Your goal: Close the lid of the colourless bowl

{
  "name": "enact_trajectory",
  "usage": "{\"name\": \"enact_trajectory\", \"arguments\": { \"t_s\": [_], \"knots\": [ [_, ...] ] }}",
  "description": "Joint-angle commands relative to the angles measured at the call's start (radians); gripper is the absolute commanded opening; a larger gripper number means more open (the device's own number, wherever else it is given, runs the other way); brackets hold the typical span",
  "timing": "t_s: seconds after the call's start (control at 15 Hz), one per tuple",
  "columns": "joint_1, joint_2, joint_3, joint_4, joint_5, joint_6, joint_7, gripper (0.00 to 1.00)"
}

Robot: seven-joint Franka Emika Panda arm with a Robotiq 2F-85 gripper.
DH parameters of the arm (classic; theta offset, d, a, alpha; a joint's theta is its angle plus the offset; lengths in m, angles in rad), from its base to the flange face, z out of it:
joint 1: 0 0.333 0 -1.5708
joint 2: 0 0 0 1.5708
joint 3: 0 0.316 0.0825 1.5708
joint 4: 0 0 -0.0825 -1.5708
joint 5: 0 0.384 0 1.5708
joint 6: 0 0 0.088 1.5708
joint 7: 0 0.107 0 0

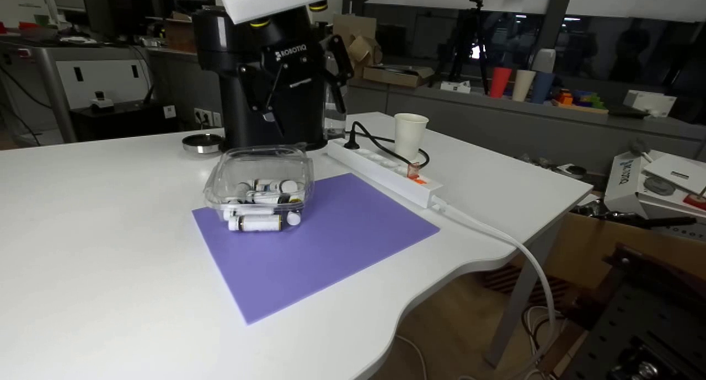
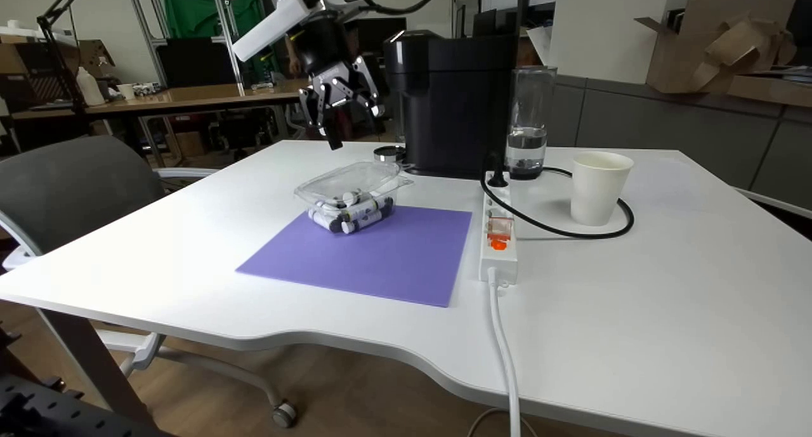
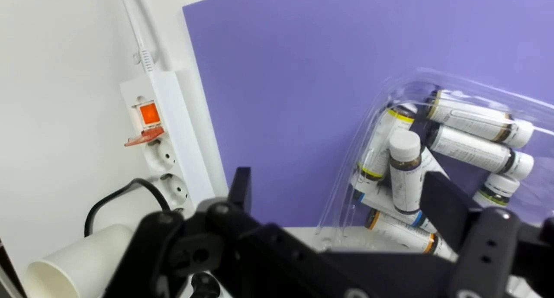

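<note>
The colourless bowl (image 1: 262, 208) is see-through and stands partly on the purple mat (image 1: 325, 247), with several small white-labelled bottles (image 1: 256, 223) inside. It also shows with its bottles (image 2: 365, 218) in an exterior view (image 2: 394, 199). The see-through lid (image 1: 259, 162) sits tilted above the bowl, as another exterior angle shows (image 2: 346, 176). I cannot tell where its rim touches. In the wrist view the clear edge of the bowl (image 3: 348, 190) and several bottles (image 3: 471, 149) lie below my gripper (image 3: 337, 177). The gripper is open and empty, raised above and behind the bowl (image 1: 313, 118).
A white power strip (image 1: 380, 170) with a black cable lies beside the mat. A white cup (image 1: 409, 134) stands behind it. A black machine (image 2: 453, 101), a glass (image 2: 528, 123) and a round metal dish (image 1: 202, 143) stand at the back of the table.
</note>
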Motion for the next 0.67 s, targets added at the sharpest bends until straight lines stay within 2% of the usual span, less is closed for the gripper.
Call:
{"name": "enact_trajectory", "arguments": {
  "t_s": [0.0, 0.33, 0.6],
  "knots": [
    [-0.018, -0.046, -0.016, -0.045, 0.128, 0.026, -0.137, 1.00],
    [-0.033, -0.066, -0.018, -0.047, 0.184, 0.005, -0.375, 1.00],
    [-0.039, -0.088, -0.017, -0.055, 0.187, -0.006, -0.490, 1.00]
  ]
}}
